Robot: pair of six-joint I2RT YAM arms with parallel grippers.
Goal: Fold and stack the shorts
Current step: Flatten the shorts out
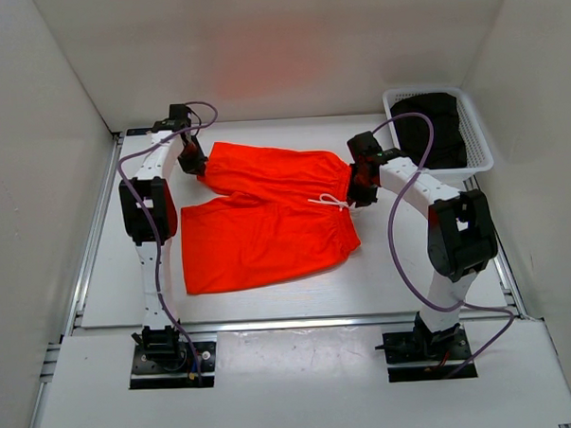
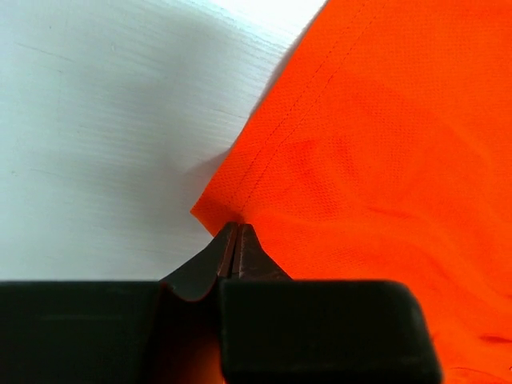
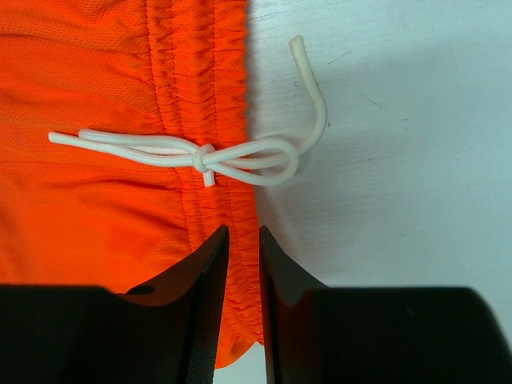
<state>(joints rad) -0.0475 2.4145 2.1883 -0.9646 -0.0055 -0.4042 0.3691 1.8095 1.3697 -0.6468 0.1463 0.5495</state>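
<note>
The orange-red shorts (image 1: 267, 215) lie spread flat mid-table, legs pointing left, the waistband (image 3: 212, 88) and white drawstring (image 1: 330, 203) on the right. At the far leg's hem corner, my left gripper (image 1: 196, 166) is shut on the fabric; in the left wrist view the tips (image 2: 238, 228) pinch the corner of the shorts (image 2: 384, 144). My right gripper (image 1: 360, 190) is at the waistband's middle. Its jaws (image 3: 242, 236) stand narrowly apart with the gathered waistband edge filling the gap, just below the drawstring bow (image 3: 240, 156).
A white basket (image 1: 482, 158) stands at the back right corner with a black garment (image 1: 433, 127) inside. White walls enclose the table on the left, back and right. Purple cables loop off both arms.
</note>
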